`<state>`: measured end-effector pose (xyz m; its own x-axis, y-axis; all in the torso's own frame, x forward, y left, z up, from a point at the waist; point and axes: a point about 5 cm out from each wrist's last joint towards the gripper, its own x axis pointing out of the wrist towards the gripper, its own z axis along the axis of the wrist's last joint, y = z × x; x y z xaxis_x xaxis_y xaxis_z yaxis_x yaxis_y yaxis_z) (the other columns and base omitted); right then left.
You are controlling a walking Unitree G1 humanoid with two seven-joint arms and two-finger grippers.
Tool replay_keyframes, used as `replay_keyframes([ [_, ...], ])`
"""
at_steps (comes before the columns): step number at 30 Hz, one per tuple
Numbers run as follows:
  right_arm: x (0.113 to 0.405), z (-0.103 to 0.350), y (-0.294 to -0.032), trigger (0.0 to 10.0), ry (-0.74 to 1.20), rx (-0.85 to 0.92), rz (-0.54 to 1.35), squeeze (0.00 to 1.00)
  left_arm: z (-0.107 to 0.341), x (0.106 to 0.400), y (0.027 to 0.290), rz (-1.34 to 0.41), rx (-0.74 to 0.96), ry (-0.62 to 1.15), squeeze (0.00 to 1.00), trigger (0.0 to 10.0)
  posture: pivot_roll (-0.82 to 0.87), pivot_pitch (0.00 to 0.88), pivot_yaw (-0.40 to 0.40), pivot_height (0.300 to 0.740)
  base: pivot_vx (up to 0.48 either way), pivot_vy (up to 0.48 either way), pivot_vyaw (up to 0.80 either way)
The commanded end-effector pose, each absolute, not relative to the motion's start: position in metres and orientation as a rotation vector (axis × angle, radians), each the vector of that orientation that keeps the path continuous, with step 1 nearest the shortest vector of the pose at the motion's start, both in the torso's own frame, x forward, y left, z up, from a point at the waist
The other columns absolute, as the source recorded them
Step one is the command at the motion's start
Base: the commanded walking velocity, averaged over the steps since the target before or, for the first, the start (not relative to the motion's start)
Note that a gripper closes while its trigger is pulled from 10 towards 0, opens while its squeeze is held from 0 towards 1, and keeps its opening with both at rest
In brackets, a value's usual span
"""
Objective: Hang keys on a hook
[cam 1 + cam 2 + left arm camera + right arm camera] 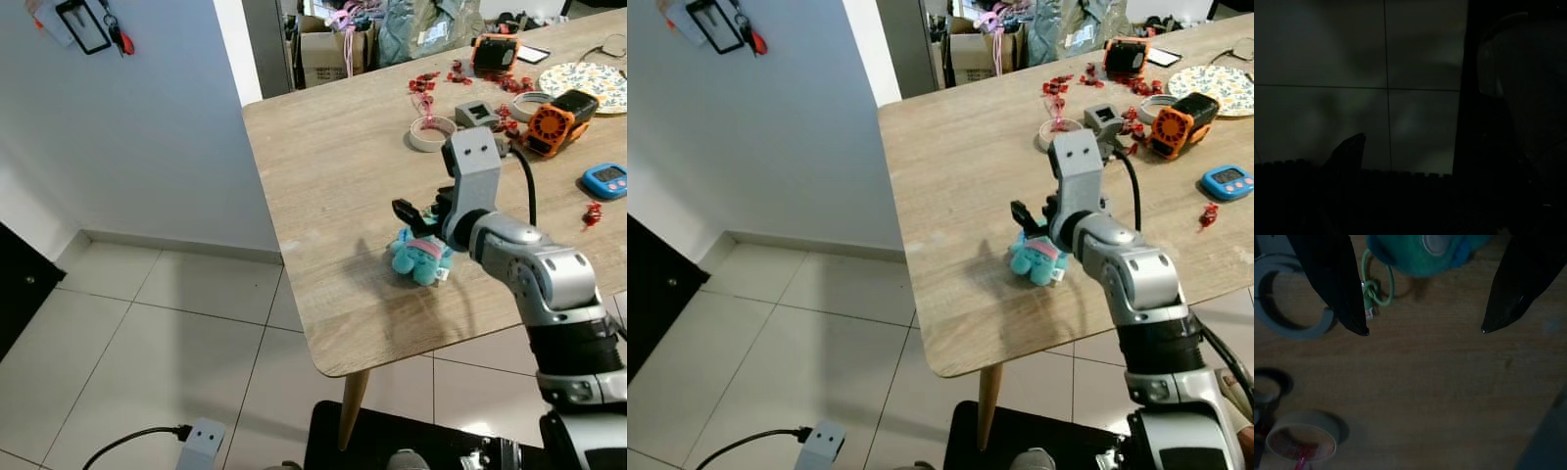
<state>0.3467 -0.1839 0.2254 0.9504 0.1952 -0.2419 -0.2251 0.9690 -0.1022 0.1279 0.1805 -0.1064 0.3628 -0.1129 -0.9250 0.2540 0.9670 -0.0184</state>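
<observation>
Right gripper (1425, 330) spread wide over the wooden table (333, 166), grasping nothing, teal plush keychain (421, 257) lying on the table just beneath its black fingers (1334, 284) (green cord loop (1376, 284) beside one finger), tape roll (432, 133) farther back, left arm hanging idle, its view dark

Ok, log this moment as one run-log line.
phase: reach | right gripper: jaws open, above plush keychain on table | left gripper: idle, dark | hook: keychain not hung yet
</observation>
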Motion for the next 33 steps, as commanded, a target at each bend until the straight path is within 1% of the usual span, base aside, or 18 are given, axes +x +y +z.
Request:
replay_keyframes([
  [1, 0.348, 0.214, -0.186, 10.0, 0.303, -0.134, 0.182, 0.0, -0.113, 0.106, 0.177, -0.244, 0.11, 1.252, 0.0, 10.0, -0.19, 0.189, 0.098, 0.74, 0.0, 0.0, 0.0],
  [8, 0.347, 0.209, -0.189, 10.0, 0.346, -0.136, 0.155, 0.0, -0.113, 0.106, 0.175, -0.166, 0.007, 1.215, 0.0, 10.0, -0.19, 0.186, 0.084, 0.74, 0.0, 0.0, 0.0],
  [9, 0.346, 0.208, -0.189, 10.0, 0.353, -0.135, 0.155, 0.0, -0.112, 0.107, 0.174, -0.107, -0.071, 1.169, 0.0, 10.0, -0.19, 0.18, 0.073, 0.74, 0.0, 0.0, 0.0],
  [11, 0.346, 0.208, -0.19, 10.0, 0.355, -0.133, 0.154, 0.0, -0.112, 0.108, 0.173, -0.078, -0.108, 1.144, 0.0, 10.0, -0.19, 0.18, 0.073, 0.74, 0.0, 0.0, 0.0],
  [14, 0.346, 0.207, -0.192, 10.0, 0.358, -0.126, 0.15, 0.0, -0.082, 0.137, 0.264, 0.11, -0.087, 0.97, 0.0, 10.0, -0.18, 0.178, 0.068, 0.74, 0.0, 0.0, 0.0],
  [15, 0.346, 0.207, -0.192, 10.0, 0.358, -0.126, 0.15, 0.0, -0.082, 0.137, 0.264, 0.11, -0.087, 0.97, 0.0, 10.0, -0.18, 0.178, 0.068, 0.74, 0.0, 0.0, 0.0],
  [16, 0.347, 0.206, -0.193, 10.0, 0.362, -0.121, 0.142, 0.0, -0.063, 0.146, 0.302, 0.206, -0.089, 0.892, 0.0, 10.0, -0.17, 0.18, 0.072, 0.74, 0.0, 0.0, 0.0],
  [17, 0.347, 0.206, -0.193, 10.0, 0.362, -0.121, 0.142, 0.0, -0.063, 0.146, 0.302, 0.206, -0.089, 0.892, 0.0, 10.0, -0.17, 0.18, 0.072, 0.74, 0.0, 0.0, 0.0],
  [20, 0.344, 0.204, -0.198, 10.0, 0.368, -0.112, 0.123, 0.0, -0.038, 0.152, 0.342, 0.365, -0.125, 0.744, 0.0, 10.0, -0.17, 0.181, 0.075, 0.74, 0.0, 0.0, 0.0],
  [21, 0.344, 0.204, -0.198, 10.0, 0.368, -0.112, 0.123, 0.0, -0.038, 0.152, 0.342, 0.365, -0.125, 0.744, 0.0, 10.0, -0.17, 0.181, 0.075, 0.74, 0.0, 0.0, 0.0],
  [23, 0.343, 0.203, -0.2, 10.0, 0.371, -0.108, 0.114, 0.0, -0.025, 0.157, 0.357, 0.412, -0.16, 0.652, 0.0, 10.0, -0.17, 0.181, 0.075, 0.74, 0.0, 0.0, 0.0],
  [24, 0.341, 0.201, -0.204, 10.0, 0.378, -0.105, 0.097, 0.0, 0.002, 0.169, 0.38, 0.438, -0.205, 0.483, 0.0, 10.0, -0.16, 0.183, 0.077, 0.74, 0.0, 0.0, 0.0],
  [28, 0.341, 0.2, -0.207, 10.0, 0.382, -0.104, 0.088, 0.0, 0.019, 0.178, 0.389, 0.407, -0.235, 0.378, 0.0, 10.0, -0.16, 0.182, 0.075, 0.74, 0.0, 0.0, 0.0],
  [29, 0.341, 0.2, -0.209, 10.0, 0.385, -0.104, 0.085, 0.0, 0.033, 0.189, 0.391, 0.318, -0.289, 0.283, 0.0, 10.0, -0.16, 0.181, 0.072, 0.74, 0.0, 0.0, 0.0],
  [30, 0.341, 0.2, -0.209, 10.0, 0.385, -0.104, 0.085, 0.0, 0.033, 0.189, 0.391, 0.318, -0.289, 0.283, 0.0, 10.0, -0.16, 0.181, 0.072, 0.74, 0.0, 0.0, 0.0],
  [31, 0.34, 0.2, -0.211, 10.0, 0.389, -0.107, 0.082, 0.0, 0.066, 0.212, 0.389, 0.088, -0.367, 0.093, 0.0, 10.0, -0.17, 0.179, 0.068, 0.74, 0.0, 0.0, 0.0],
  [32, 0.34, 0.2, -0.212, 10.0, 0.39, -0.107, 0.081, 0.0, 0.08, 0.221, 0.387, -0.015, -0.386, 0.017, 0.0, 10.0, -0.16, 0.176, 0.067, 0.74, 0.0, 0.0, 0.0],
  [33, 0.34, 0.2, -0.212, 10.0, 0.39, -0.107, 0.081, 0.0, 0.08, 0.221, 0.387, -0.015, -0.386, 0.017, 0.0, 10.0, -0.16, 0.176, 0.067, 0.74, 0.0, 0.0, 0.0],
])
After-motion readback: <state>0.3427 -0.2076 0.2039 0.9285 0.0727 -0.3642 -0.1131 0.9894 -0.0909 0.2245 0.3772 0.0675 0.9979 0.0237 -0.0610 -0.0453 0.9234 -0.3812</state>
